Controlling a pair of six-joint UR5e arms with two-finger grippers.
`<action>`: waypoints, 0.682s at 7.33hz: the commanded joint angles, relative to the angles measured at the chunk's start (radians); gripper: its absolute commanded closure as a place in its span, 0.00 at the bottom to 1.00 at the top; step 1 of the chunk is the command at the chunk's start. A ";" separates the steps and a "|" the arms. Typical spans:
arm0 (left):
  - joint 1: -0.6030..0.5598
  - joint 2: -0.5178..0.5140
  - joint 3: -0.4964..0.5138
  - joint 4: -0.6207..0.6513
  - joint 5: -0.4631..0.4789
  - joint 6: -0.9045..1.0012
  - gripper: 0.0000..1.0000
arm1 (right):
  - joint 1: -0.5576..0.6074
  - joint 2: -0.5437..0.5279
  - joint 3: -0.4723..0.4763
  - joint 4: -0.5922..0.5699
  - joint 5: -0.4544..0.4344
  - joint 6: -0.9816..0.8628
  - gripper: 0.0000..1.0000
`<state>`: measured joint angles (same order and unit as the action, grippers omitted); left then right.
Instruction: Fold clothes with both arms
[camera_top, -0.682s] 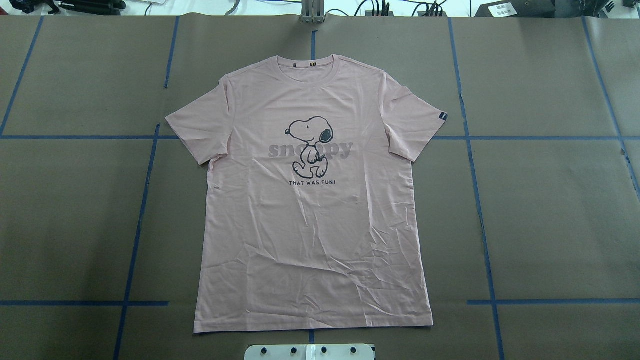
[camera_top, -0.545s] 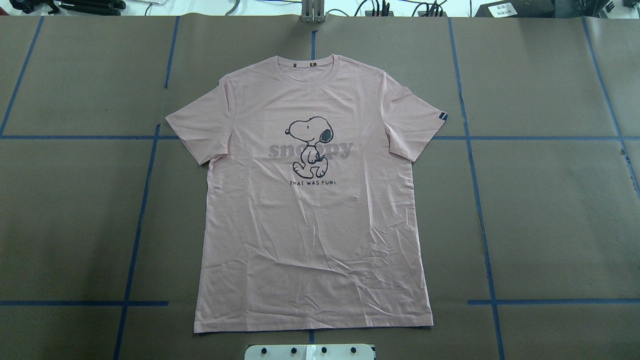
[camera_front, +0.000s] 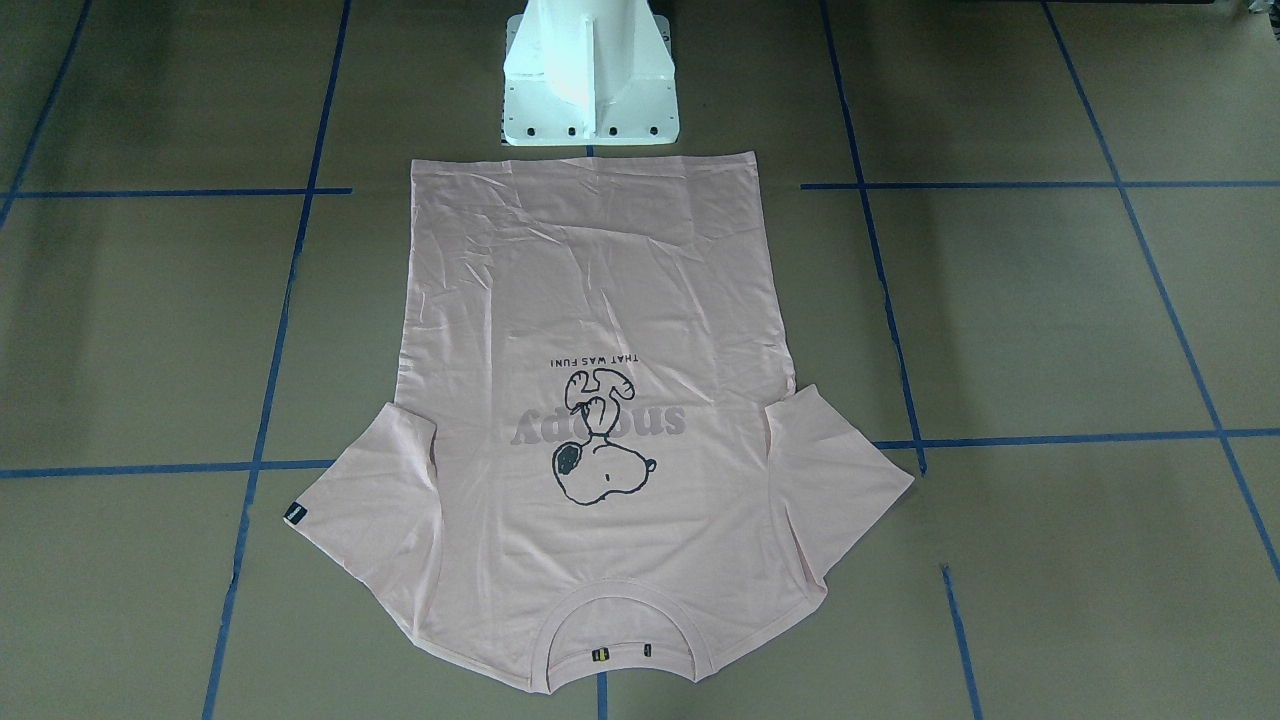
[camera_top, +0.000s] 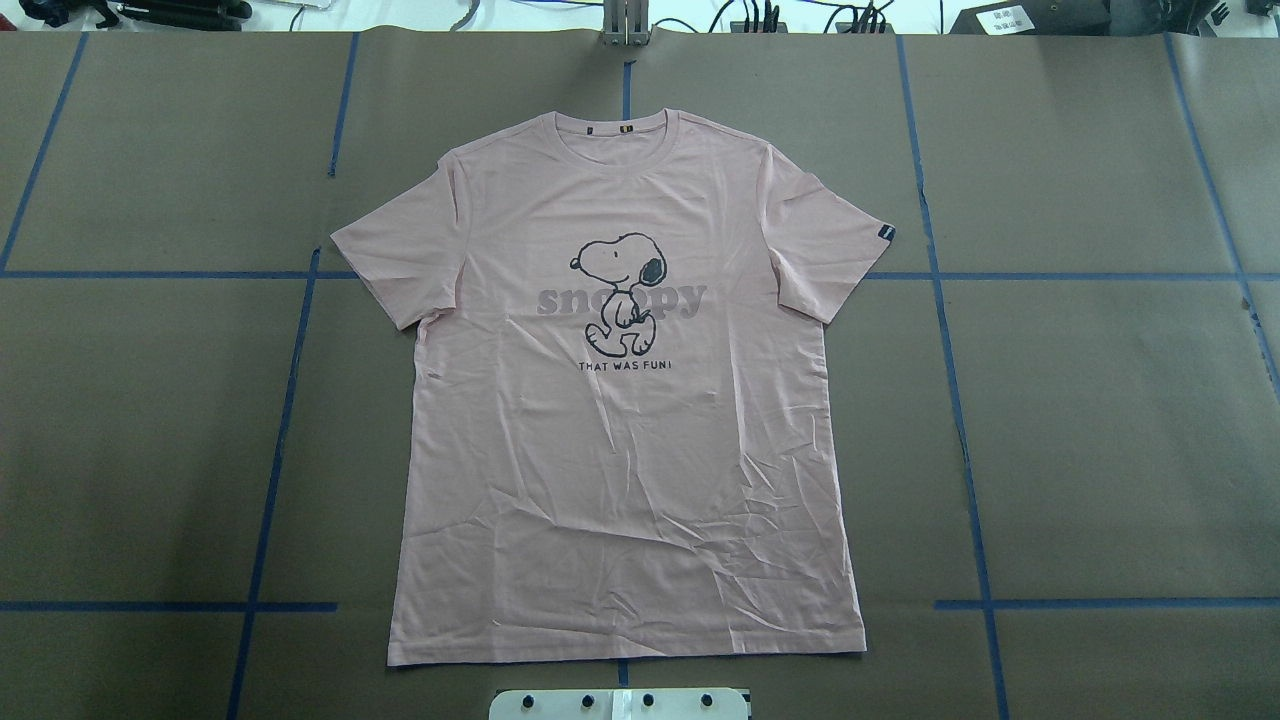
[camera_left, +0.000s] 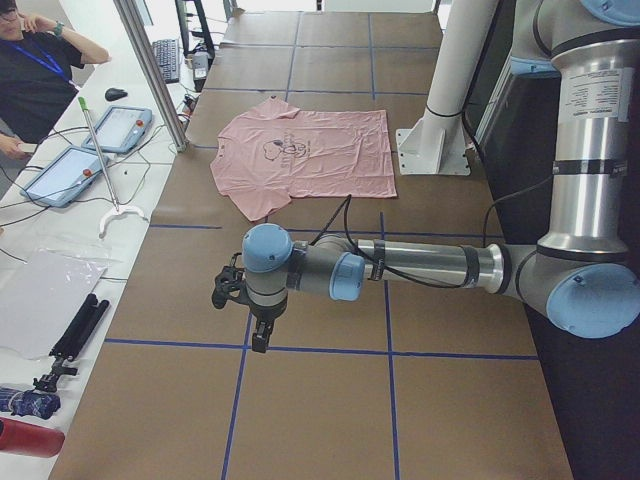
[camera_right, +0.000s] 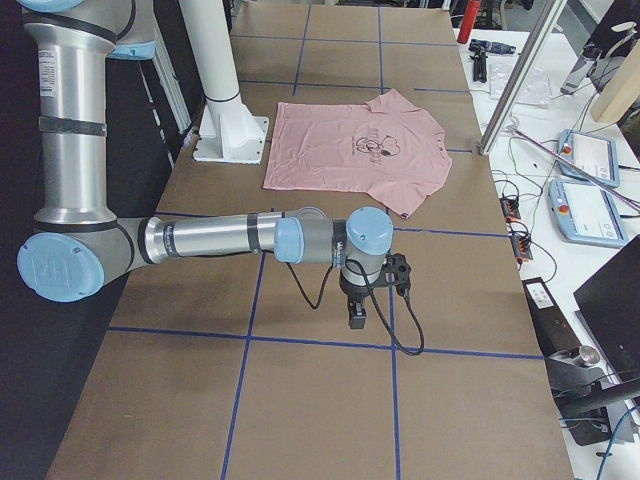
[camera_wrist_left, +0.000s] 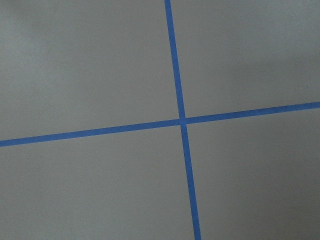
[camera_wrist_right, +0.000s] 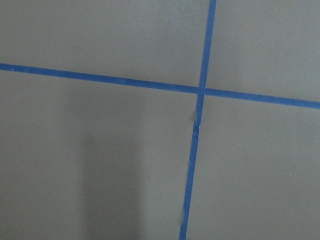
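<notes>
Opposed cameras
We see the pedestal (camera_top: 540, 706) at 6 o'clock overhead, at 12 front-facing; both share the T-shirt (camera_top: 620, 480).

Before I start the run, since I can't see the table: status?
Left end effector, right end effector: away from the shirt, open or shut unclear. Shirt flat, print up, unfolded. Nothing lying on it.

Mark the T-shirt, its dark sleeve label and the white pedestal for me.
T-shirt (camera_top: 620, 470), overhead exterior, fabric below the print.
sleeve label (camera_top: 886, 233), overhead exterior, its middle.
white pedestal (camera_front: 640, 112), exterior front-facing, base plate.
</notes>
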<state>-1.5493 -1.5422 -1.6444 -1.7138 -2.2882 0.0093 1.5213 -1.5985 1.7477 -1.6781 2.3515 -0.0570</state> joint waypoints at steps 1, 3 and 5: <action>0.044 -0.012 -0.005 -0.020 0.059 -0.006 0.00 | -0.010 0.076 0.007 0.001 -0.001 0.000 0.00; 0.045 -0.032 0.003 -0.091 -0.032 -0.011 0.00 | -0.009 0.127 0.016 0.001 -0.003 0.002 0.00; 0.045 -0.117 -0.006 -0.220 -0.047 -0.212 0.00 | -0.009 0.178 -0.010 0.000 -0.012 0.002 0.00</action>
<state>-1.5054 -1.5982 -1.6494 -1.8528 -2.3216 -0.0694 1.5125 -1.4548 1.7540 -1.6769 2.3447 -0.0553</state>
